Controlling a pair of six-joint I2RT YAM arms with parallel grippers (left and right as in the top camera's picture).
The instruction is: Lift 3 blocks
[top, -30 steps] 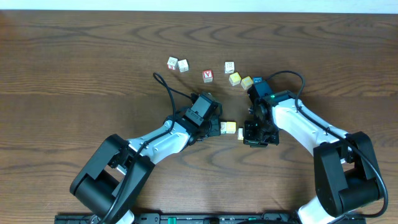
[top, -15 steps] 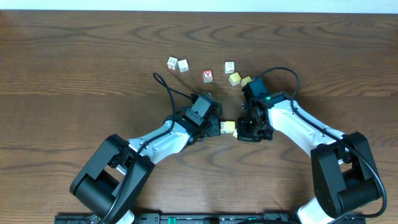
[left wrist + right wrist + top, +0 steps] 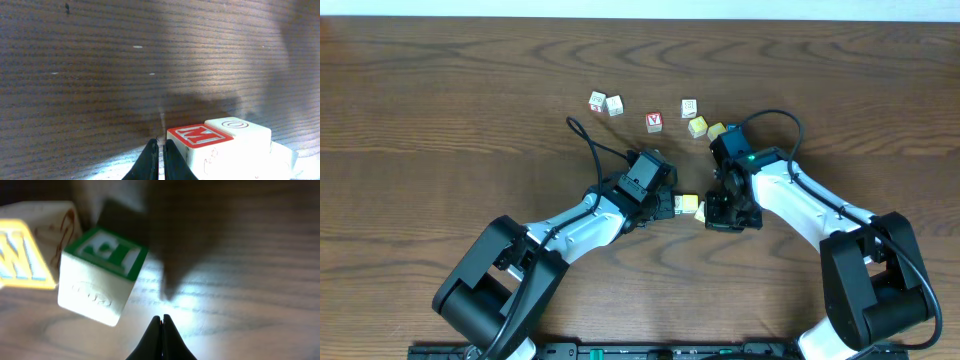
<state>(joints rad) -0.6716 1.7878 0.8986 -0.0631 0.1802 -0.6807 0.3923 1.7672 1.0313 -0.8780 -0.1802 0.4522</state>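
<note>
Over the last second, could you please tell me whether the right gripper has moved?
Yes. In the overhead view the right gripper has shifted to the robot's left, closer to the left gripper, which has stayed in place.

red-faced cube (image 3: 654,122): well beyond my left end effector (image 3: 671,206) | pale cube pair (image 3: 598,101): farther off, side by side | tabletop (image 3: 440,100): dark wood

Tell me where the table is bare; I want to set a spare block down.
Bare wood: left of the two white blocks, and the far strip behind them. Crowded: the clustered blocks between left gripper and right gripper, and the yellow cubes farther back.
</note>
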